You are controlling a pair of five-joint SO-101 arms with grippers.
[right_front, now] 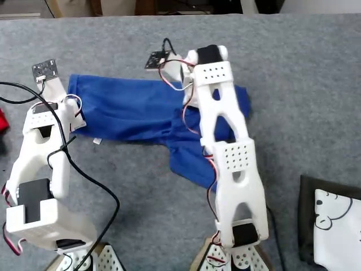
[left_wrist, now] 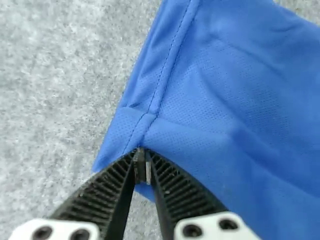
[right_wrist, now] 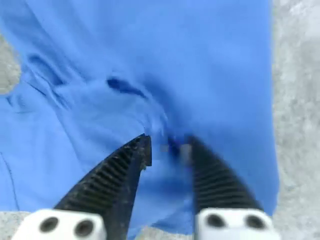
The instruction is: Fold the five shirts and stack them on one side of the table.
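Note:
A blue shirt [right_front: 135,110] lies spread across the middle of the grey table, with one part trailing toward the front [right_front: 189,158]. My left gripper [left_wrist: 142,167] is shut on a seamed corner of the blue shirt [left_wrist: 220,100]; in the high view it sits at the shirt's left edge [right_front: 76,119]. My right gripper [right_wrist: 167,150] stands open, its black fingers [right_wrist: 125,170] just over the wrinkled middle of the blue shirt [right_wrist: 150,65]. In the high view the right arm [right_front: 217,101] lies over the shirt's right part and hides its fingers.
A stack of folded clothes [right_front: 333,217], white on top of dark, lies at the table's front right edge. A red thing [right_front: 2,121] shows at the far left edge. Bare grey table [right_front: 299,84] lies to the right of the shirt and at the back.

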